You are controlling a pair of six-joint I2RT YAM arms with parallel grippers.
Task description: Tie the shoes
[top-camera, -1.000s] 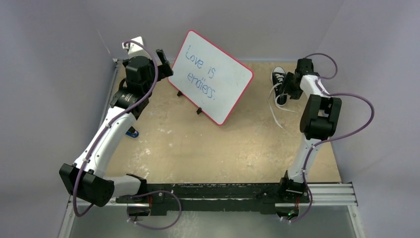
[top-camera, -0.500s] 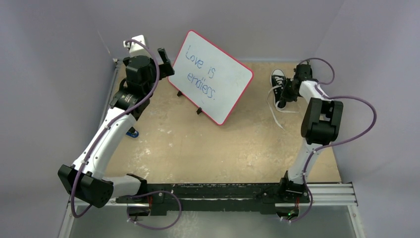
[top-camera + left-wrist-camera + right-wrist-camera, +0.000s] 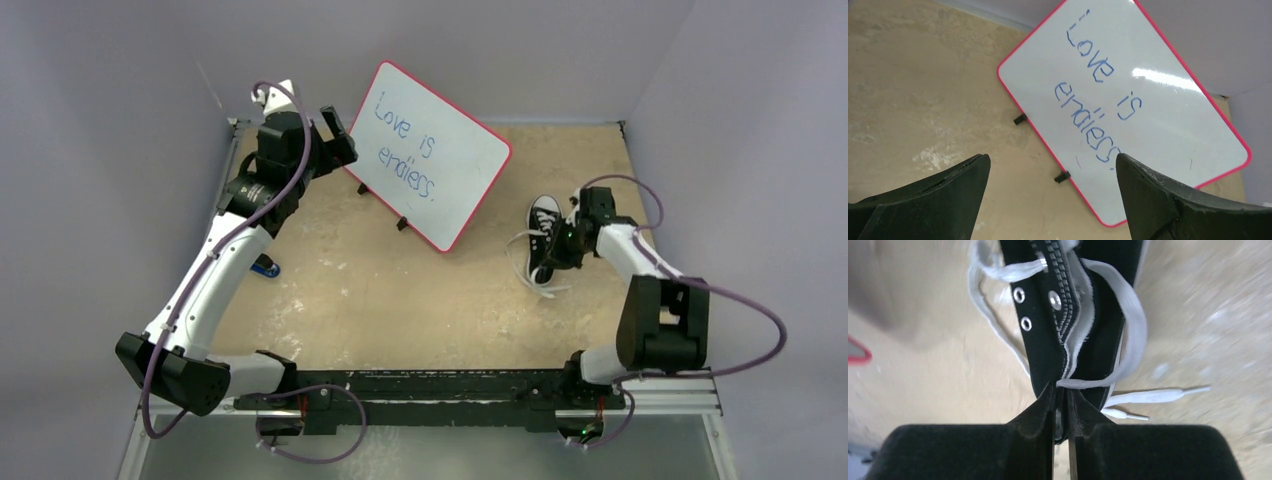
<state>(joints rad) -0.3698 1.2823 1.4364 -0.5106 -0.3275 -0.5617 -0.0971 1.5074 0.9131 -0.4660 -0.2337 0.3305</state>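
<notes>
The black sneaker (image 3: 543,232) with a white toe cap and loose white laces (image 3: 522,262) sits on the table right of centre. My right gripper (image 3: 562,243) is shut on the sneaker's lace-up edge; the right wrist view shows the fingers pinching the black canvas (image 3: 1048,350) at the gripper (image 3: 1062,392), with laces (image 3: 1133,335) trailing to the right. My left gripper (image 3: 338,135) is open and empty at the far left, above the table beside the whiteboard; its two fingers (image 3: 948,195) stand wide apart in the left wrist view.
A pink-rimmed whiteboard (image 3: 428,155) reading "Love is endless" stands on black feet at the back centre; it also fills the left wrist view (image 3: 1148,110). A small blue-and-black tool (image 3: 266,267) lies by the left arm. Walls close the left, back and right.
My right gripper has pulled the sneaker from the far right corner toward the near side and slightly left. The laces trail with it. The left arm shifted slightly.
</notes>
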